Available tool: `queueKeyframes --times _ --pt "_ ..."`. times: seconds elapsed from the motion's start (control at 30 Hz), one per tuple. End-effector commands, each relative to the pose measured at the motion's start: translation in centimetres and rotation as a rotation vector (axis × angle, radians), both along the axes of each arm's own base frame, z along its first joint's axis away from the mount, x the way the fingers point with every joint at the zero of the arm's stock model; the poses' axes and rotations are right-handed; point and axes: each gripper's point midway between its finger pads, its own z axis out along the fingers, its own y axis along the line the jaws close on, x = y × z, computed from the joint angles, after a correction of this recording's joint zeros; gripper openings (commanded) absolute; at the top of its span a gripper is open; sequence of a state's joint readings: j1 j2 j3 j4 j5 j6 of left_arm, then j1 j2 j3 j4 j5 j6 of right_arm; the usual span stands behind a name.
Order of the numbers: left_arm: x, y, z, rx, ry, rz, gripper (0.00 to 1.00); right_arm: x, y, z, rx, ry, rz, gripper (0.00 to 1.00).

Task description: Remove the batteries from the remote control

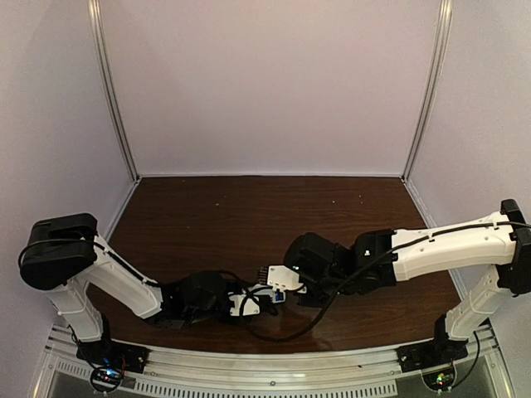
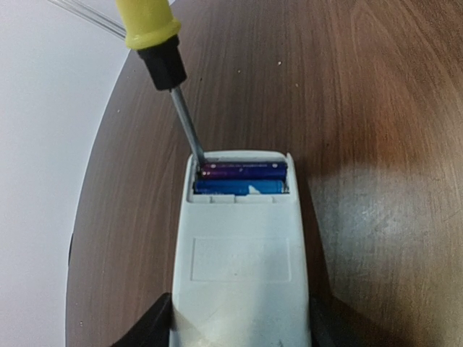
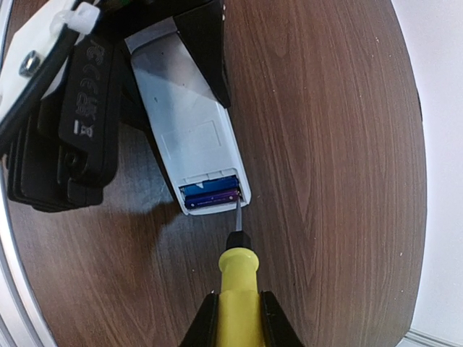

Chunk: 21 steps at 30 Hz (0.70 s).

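Observation:
The white remote control (image 2: 242,267) lies back-up on the brown table, its open compartment at the far end. A purple and a blue battery (image 2: 242,178) lie side by side in it. My left gripper (image 2: 239,329) is shut on the remote's near end. My right gripper (image 3: 237,318) is shut on the yellow-handled screwdriver (image 3: 239,285). Its metal tip (image 2: 199,157) touches the compartment's left corner beside the far battery. The remote (image 3: 192,123) and batteries (image 3: 211,195) also show in the right wrist view. From above, both grippers meet at the remote (image 1: 280,284) near the table's front.
The brown wooden table (image 1: 249,215) is enclosed by pale walls at the back and sides. A metal rail (image 1: 265,373) runs along the near edge. The left arm's black wrist body (image 3: 65,130) sits close beside the remote.

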<state>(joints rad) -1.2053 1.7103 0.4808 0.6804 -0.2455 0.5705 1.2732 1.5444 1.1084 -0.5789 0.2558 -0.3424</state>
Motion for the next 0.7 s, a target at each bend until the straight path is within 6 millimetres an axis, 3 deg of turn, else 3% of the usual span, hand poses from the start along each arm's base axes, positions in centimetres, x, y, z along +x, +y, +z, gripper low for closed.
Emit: queueKeyframes --times 0.0,0.67 --pt "-0.74 -0.15 -1.21 0.037 0.027 -0.037 0.0 0.21 0.42 -0.27 -0.026 -0.022 0.009 0.0" --pt "-0.7 -0.14 -1.47 0.046 0.029 -0.037 0.0 1.12 1.21 0.3 -0.001 -0.068 -0.006 0.0"
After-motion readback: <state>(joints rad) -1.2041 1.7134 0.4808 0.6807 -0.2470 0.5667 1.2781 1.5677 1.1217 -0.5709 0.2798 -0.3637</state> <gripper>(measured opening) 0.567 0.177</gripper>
